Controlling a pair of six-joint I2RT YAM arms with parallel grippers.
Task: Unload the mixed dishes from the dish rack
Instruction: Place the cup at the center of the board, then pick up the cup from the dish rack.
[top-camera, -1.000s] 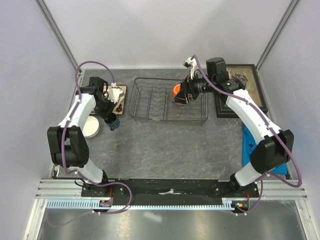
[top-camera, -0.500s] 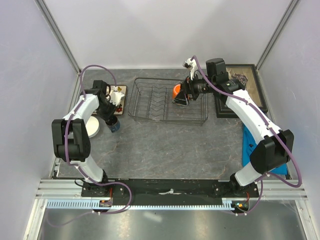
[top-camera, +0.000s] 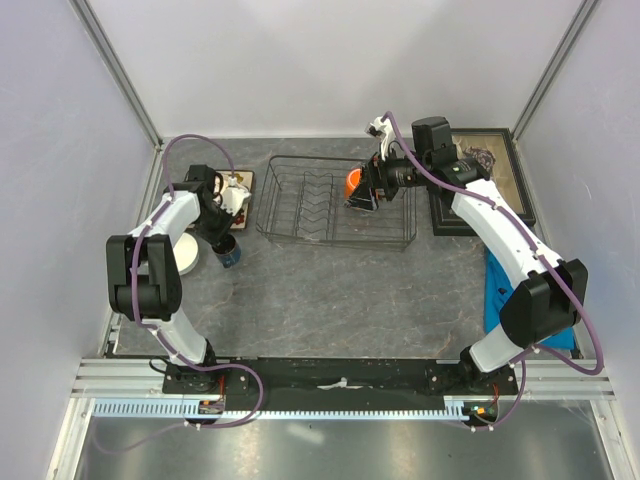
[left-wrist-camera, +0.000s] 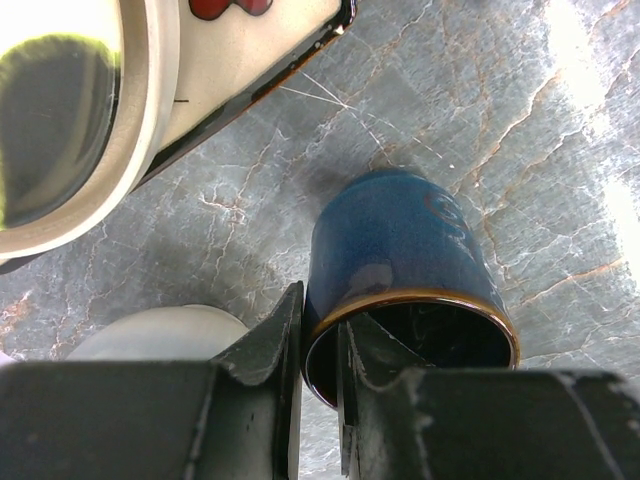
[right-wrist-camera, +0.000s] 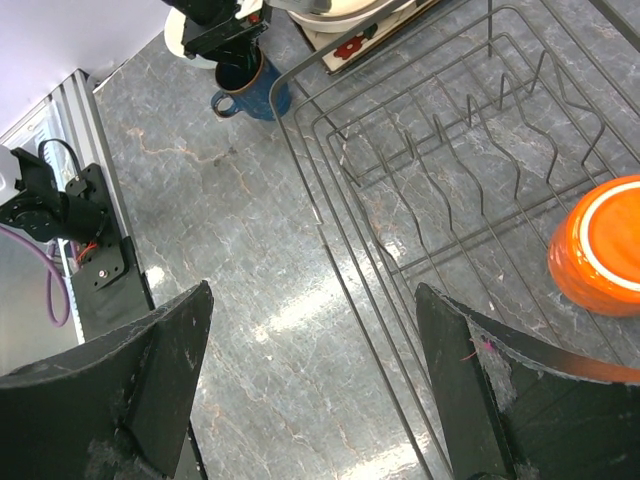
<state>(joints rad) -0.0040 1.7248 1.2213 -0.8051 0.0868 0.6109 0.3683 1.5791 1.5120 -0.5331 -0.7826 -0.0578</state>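
Your left claw (left-wrist-camera: 318, 322) is pinched almost shut on the rim of the dark blue mug (left-wrist-camera: 400, 240), one finger inside and one outside. The mug looks set down on the grey table (left-wrist-camera: 520, 110), just near of the square flower plate (left-wrist-camera: 260, 45), with the white bowl (left-wrist-camera: 160, 330) to its left. That arm has just pulled its elbow in, so letting go seems next. Your right claw (right-wrist-camera: 312, 300) is wide open and empty. It waits over the dish rack (right-wrist-camera: 440, 150) by the orange cup (right-wrist-camera: 600, 245), the only dish left inside.
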